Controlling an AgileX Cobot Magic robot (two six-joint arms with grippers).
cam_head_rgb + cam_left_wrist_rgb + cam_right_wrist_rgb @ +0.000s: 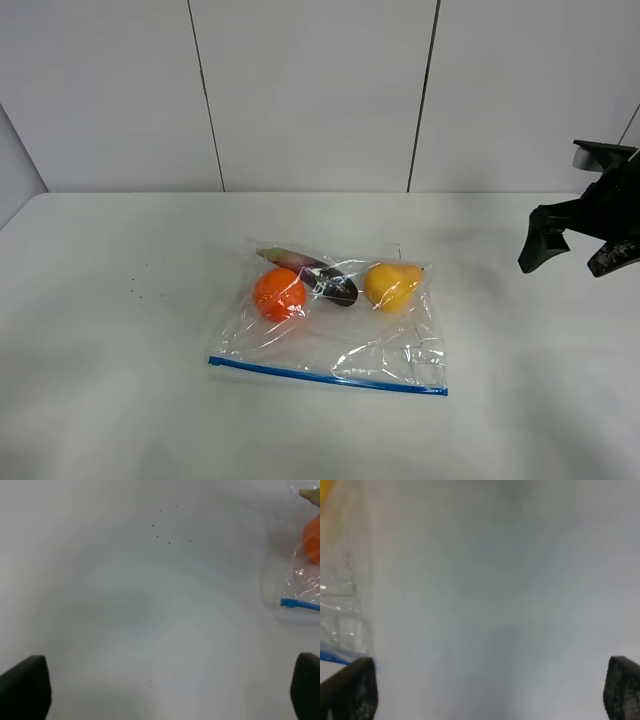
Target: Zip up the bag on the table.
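Both hands, left hand [170, 690] and right hand [490, 690], released; crinkly clear bag [330, 335] lies flat.

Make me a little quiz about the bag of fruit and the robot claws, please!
1. True or false: the right claw is squeezing the bag.
2. Which edge of the bag has the blue zipper strip? A) the edge nearest the camera B) the edge nearest the wall
3. Fill in: the round fruit inside the bag on the left is coloured ____.

Key:
1. False. It hangs open off to the right, apart from the bag; the left claw is open over the bare table too.
2. A
3. orange
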